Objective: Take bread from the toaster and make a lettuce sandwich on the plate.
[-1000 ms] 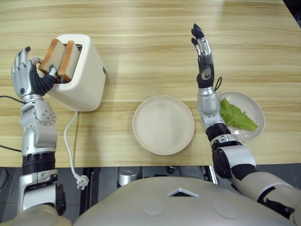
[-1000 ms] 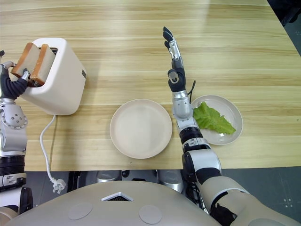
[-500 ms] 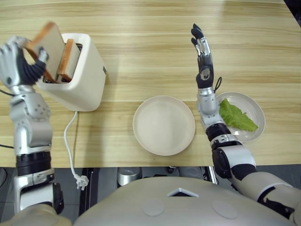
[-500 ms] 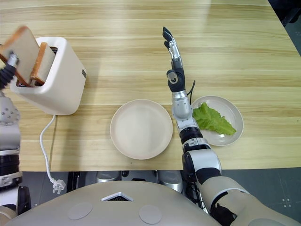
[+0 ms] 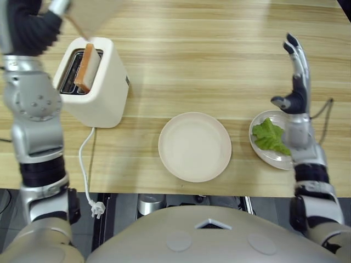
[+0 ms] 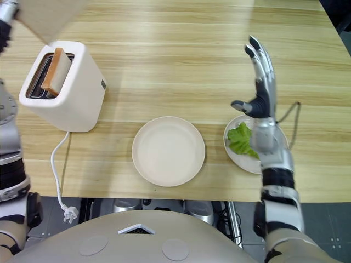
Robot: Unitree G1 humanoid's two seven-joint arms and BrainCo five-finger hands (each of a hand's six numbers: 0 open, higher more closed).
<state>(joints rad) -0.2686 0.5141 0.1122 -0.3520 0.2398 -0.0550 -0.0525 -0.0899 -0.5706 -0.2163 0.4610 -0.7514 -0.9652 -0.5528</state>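
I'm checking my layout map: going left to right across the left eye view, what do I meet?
The left hand holding a bread slice → toaster → empty plate → lettuce on its dish.

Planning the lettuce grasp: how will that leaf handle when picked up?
Likely floppy: the lettuce looks thin and crinkled, so it should droop when lifted. Probably very light, being a single leaf. Its ruffled edges may tear under a hard pinch.
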